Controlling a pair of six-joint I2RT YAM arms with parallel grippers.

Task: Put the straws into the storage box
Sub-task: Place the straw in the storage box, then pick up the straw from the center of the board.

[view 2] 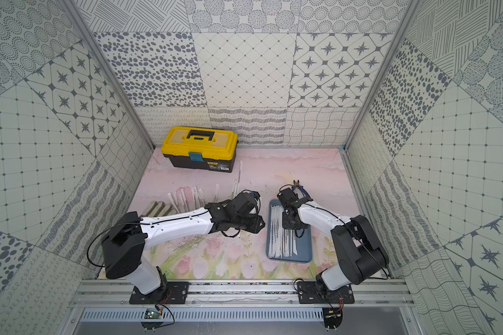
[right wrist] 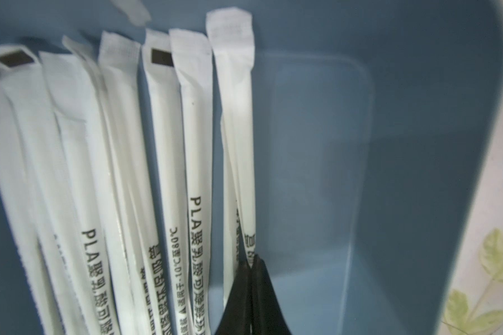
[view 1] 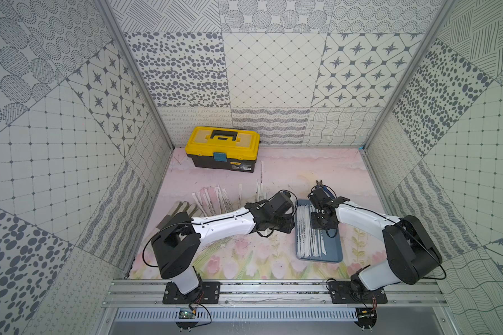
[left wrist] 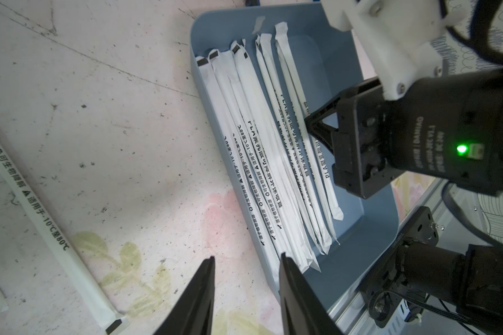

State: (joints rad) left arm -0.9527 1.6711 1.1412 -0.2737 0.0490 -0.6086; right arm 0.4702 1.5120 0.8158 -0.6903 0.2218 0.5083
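The right gripper (right wrist: 251, 278) is seen low inside the storage box (right wrist: 389, 145). Its jaws are pressed together, and the pinched straw (right wrist: 241, 174) runs straight into the tips, so the wrapper looks nipped there. That straw lies parallel to the boxed straws (view 1: 308, 237), on the side next to the bare floor of the box.

The left gripper (left wrist: 246, 290) is part-spread with nothing between its jaws. It is held over the mat (left wrist: 114, 130), just beside the box wall.

The step is judged to be setting down and letting go:
- The pinched straw should be lowered until it rests flat on the box floor before the jaws are parted.
- It should be kept in line with the boxed straws, so no end is left propped on the rim.
- The jaws should be opened only a little, then lifted straight up, since a thin paper wrapper is likely to cling or be dragged.
- The neighbouring straws are touching or overlapping, so sideways motion should be avoided.
- The left gripper should be kept off the box wall, as the light tray may be nudged.

The task is judged part done. The loose straws (view 1: 215, 197) lie on the mat, well apart from the box. One more lies by the toolbox (view 1: 224, 145). The pliers (view 1: 321, 185) are not to be touched.
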